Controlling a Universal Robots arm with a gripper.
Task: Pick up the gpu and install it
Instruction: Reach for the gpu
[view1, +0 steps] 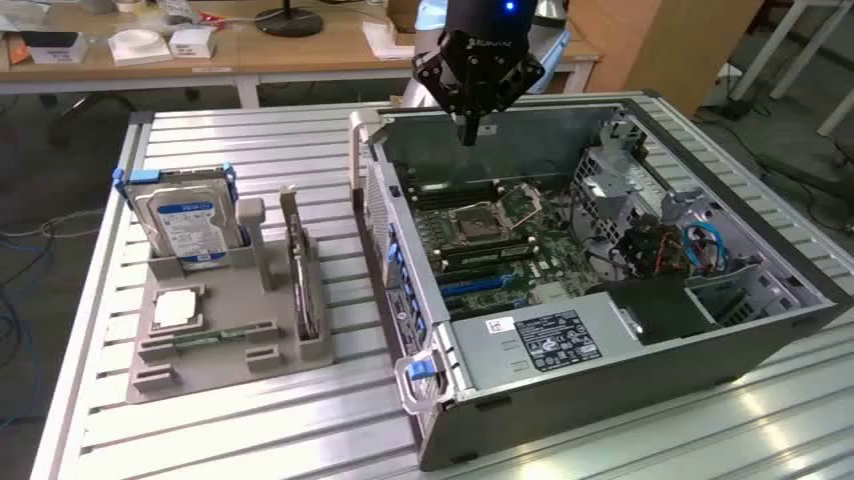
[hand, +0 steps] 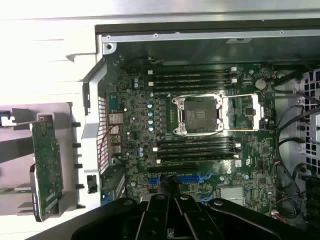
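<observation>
The gpu (view1: 304, 285) is a thin card standing on edge in a slot of the grey holder (view1: 214, 370), to the exterior view's left of the open computer case (view1: 641, 350). From the wrist view the gpu (hand: 47, 162) is a greenish board seen from above, beside the case wall. My gripper (view1: 469, 135) hangs over the far end of the case, above the motherboard (hand: 200, 150), well away from the gpu. Its fingers (hand: 159, 212) are shut together with nothing between them.
A hard drive (view1: 188, 222) with a blue-white label stands upright at the back of the holder. A processor chip (view1: 176, 308) and a memory stick (view1: 211, 337) lie nearer its front. Blue expansion slots (view1: 487, 285) sit below the processor socket (view1: 478, 215). Cables and drive cages (view1: 667, 240) crowd the case's right.
</observation>
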